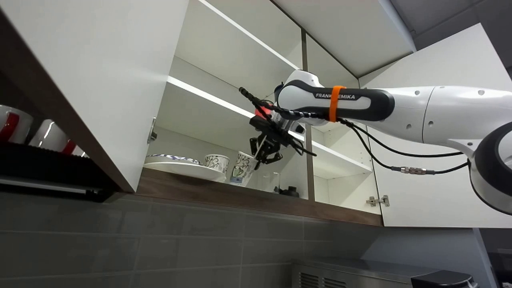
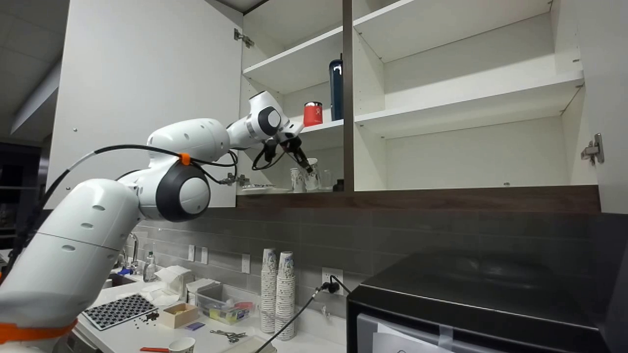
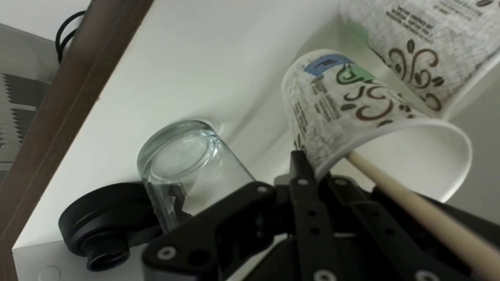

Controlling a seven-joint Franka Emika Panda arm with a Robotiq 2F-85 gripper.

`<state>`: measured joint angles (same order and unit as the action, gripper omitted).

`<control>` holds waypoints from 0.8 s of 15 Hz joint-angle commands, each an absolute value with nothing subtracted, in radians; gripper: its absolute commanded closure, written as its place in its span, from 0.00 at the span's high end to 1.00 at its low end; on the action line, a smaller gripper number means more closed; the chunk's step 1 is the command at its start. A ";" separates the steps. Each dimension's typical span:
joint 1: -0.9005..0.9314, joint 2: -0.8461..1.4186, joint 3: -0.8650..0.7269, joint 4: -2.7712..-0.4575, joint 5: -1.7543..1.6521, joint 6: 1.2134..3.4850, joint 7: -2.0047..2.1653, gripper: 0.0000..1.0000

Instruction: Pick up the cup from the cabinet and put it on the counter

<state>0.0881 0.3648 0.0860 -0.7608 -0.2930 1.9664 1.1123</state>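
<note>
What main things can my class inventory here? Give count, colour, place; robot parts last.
Cabinet: one, white, above counter
Patterned cups: two, whitish, lower cabinet, one gripped
Glass: one, clear, lower cabinet
Lid-like piece: one, black, beside glass
Plates: count unclear, whitish, lower cabinet
Tumbler: one, red, cabinet shelf
Bottle: one, dark blue, beside tumbler
Mugs: at least two, white-red, ledge
Cup stacks: two, white, counter
Tray: one, dark, counter
Machine: at least one, dark, below cabinet
Stick: one, tan, at gripped cup
Arm: one, white, extended into cabinet
Gripper: one, black, shut on gripped cup
</note>
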 commanded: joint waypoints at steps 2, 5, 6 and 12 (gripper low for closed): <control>0.085 0.360 0.092 -0.728 -0.277 1.916 1.088 0.01; 0.067 0.316 0.108 -0.760 -0.243 1.885 1.001 0.01; 0.056 0.296 0.118 -0.772 -0.220 1.869 0.958 0.01; -0.001 0.152 0.144 -0.905 -0.096 1.869 0.662 0.01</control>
